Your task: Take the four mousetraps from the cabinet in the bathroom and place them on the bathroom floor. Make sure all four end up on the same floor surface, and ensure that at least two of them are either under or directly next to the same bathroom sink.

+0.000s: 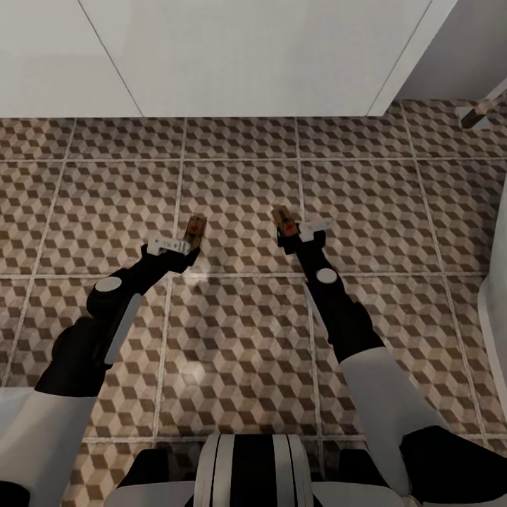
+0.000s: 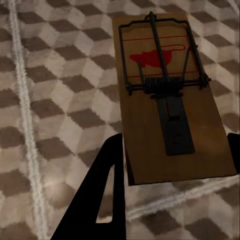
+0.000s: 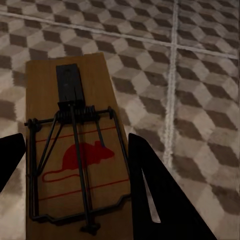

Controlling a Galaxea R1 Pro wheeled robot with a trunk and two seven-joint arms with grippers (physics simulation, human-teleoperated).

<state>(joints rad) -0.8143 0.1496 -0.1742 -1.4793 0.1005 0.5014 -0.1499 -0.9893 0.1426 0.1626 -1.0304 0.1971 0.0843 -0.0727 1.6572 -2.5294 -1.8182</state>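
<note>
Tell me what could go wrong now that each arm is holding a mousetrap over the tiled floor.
1. Both traps, left and right, are pinched by their edges; either could slip and flip onto the bathroom floor.
2. The left tool and right tool sit mid-floor; no sink is clearly visible, so releasing here may miss the sink condition.

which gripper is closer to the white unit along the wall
Right, narrowly. The right gripper holding its mousetrap reaches slightly nearer the white unit than the left gripper.
</note>
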